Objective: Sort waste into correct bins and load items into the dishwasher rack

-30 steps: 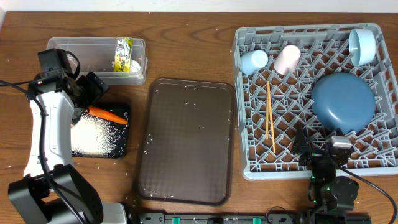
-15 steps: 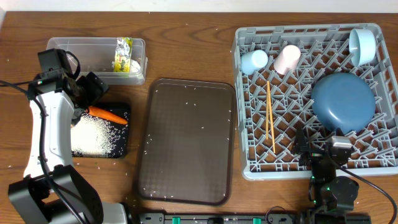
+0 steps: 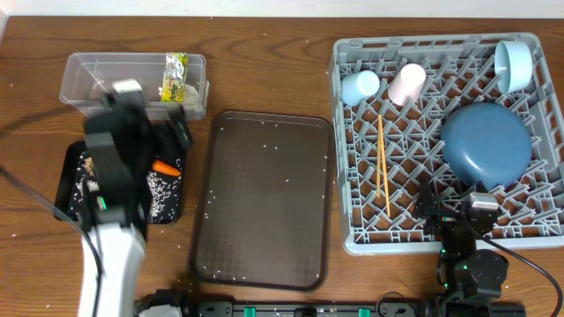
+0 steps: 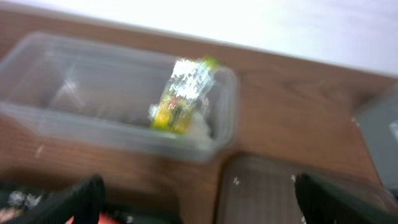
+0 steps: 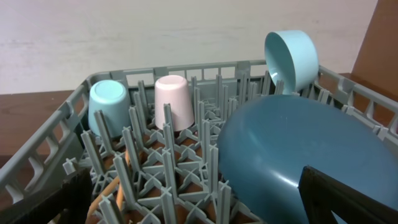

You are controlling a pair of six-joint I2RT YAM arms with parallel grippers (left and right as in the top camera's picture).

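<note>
The left gripper [image 4: 202, 199] hangs over the black tray [image 3: 63, 180], with its two fingers wide apart and nothing between them. The wrist view is blurry, but the gap is plain. The orange carrot [image 3: 166, 167] lies in that tray beside the white rice [image 3: 159, 187], and the arm hides much of both. The clear tub [image 3: 97, 79] sits just behind the black tray, with the yellow-green wrapper [image 3: 176, 72] and the white napkin [image 3: 183, 92] at its right end. The brown serving tray [image 3: 264, 211] fills the middle, leaving only thin strips of wood on each side of it. There is more bare wood at the far left and along the back. The grey rack [image 3: 352, 220] reaches almost to the right edge and holds the blue plate [image 3: 486, 143], the bowl [image 3: 514, 63], the light-blue cup [image 3: 359, 86], the pink cup [image 3: 407, 82] and the chopsticks [image 3: 382, 163]. The right gripper [image 5: 193, 186] is at the rack's front edge, fingers wide apart and empty. A second ago the left arm was at the tray's left side; now it has swung right, over the rice. Nothing else has moved.
</note>
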